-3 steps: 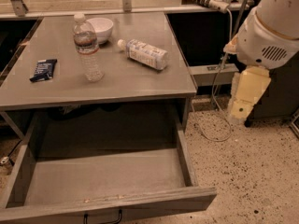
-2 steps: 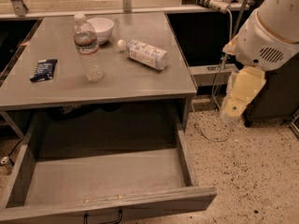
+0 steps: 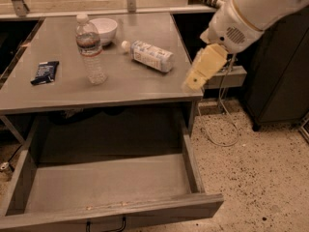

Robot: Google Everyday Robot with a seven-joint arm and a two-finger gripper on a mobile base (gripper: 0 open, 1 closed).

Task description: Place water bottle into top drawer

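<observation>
Pos: my jaws hang at the bench's (image 3: 135,86) R front corner, in the air, tip pointing down-left twd the bench edge. They're cream-coloured, on the end of my white arm (image 3: 251,13), which comes in from upper R. Open or closed: can't tell from here. Nothing seen in them.

Water bottle (image 3: 91,50): upright on bench, L of centre, white cap up, dark-red band near top. Well apart from my jaws, w/ most of the bench top between us. Not in the drawer.

Other items on bench:
- white bowl (image 3: 104,29), just behind the water bottle & slightly R, near back edge.
- 2nd bottle (image 3: 150,55), white-and-blue label, lying on its side approx mid-bench, cap end twd the bowl. It's between the water bottle & my jaws.
- dark blue packet (image 3: 45,72), flat, near L edge, L of the water bottle.

Top drawer (image 3: 111,182): pulled out under the bench front, nearly as wide as the bench, grey floor & side walls showing. Black wire handle (image 3: 105,224) on front panel, at bottom of view.

R of bench: speckled floor (image 3: 260,178), a thin cable (image 3: 222,129) looping down onto it, a dark cabinet (image 3: 280,81) beyond.
</observation>
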